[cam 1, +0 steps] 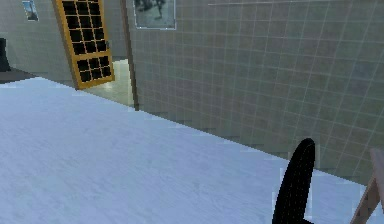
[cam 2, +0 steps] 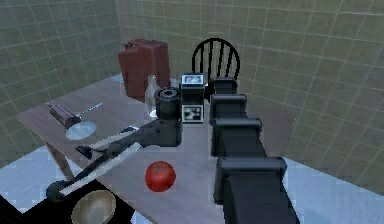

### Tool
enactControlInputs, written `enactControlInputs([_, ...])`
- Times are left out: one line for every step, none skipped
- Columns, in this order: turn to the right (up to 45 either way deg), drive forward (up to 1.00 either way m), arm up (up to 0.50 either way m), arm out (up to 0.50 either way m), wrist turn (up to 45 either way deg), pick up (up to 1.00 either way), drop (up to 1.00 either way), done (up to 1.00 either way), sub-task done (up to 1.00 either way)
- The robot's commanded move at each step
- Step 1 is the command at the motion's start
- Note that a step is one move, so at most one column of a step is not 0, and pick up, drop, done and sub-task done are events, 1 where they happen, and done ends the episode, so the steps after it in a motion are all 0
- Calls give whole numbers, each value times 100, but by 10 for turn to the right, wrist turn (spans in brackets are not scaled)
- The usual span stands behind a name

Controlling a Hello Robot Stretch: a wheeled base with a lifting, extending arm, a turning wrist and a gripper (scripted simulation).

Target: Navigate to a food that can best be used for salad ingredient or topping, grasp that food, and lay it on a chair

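Arm (cam 2: 236,140) extends over table (cam 2: 40,118), claw (cam 2: 75,168) near tomato (cam 2: 160,177).

Grey tiled walls (cam 1: 250,80) enclose a pale floor (cam 1: 90,150), with an orange-framed paned door (cam 1: 84,40) and a brown wooden table (cam 2: 120,112).

Bench (cam 2: 115,112): box (cam 2: 143,60) at the far end, bottle (cam 2: 152,92) just before it, dish (cam 2: 80,128) to the left. Round fruit (cam 2: 160,177) lies nearer, with bowl (cam 2: 93,208) to its left. Arm (cam 2: 240,150) lies right of the fruit. Chair (cam 2: 215,55) stands behind the bench. Forward view: door (cam 1: 85,40) is left of wall picture (cam 1: 155,12).
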Motion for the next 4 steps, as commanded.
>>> enactControlInputs([0,0,0,0,450,0,0,0,0])
enactControlInputs([0,0,0,0,180,0,0,0,0])
enactControlInputs([0,0,-30,0,0,0,0,0,0])
enactControlInputs([0,0,0,0,0,100,0,0,0])
